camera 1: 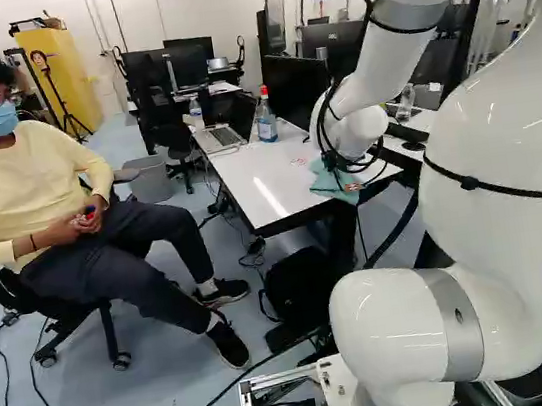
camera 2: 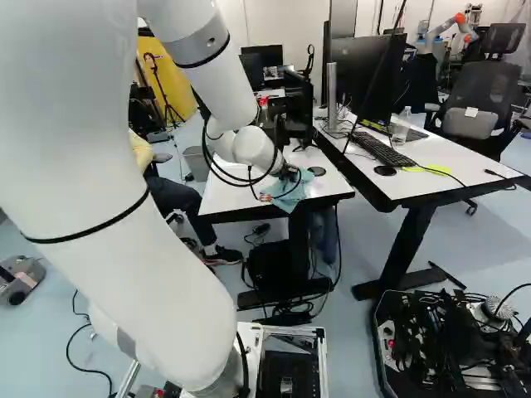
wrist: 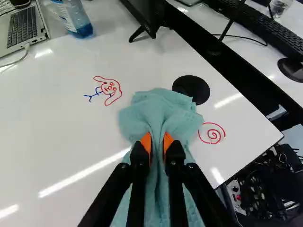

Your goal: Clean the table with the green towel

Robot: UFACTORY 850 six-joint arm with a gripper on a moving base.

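The room is bright, with soft shadows on the smooth pale-blue floor [camera 1: 169,374]. Long white streaks of glare lie across the glossy white flat worktop [wrist: 61,118], also near its edges; highlights shine on the smooth white robot arm [camera 1: 483,133].

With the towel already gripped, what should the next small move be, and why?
Probably a short sideways slide of the towel over the red spiral. The gripper has the towel pinched between its pads, and the spiral lies right beside the towel's edge; the red-and-blue doodle sits farther off.
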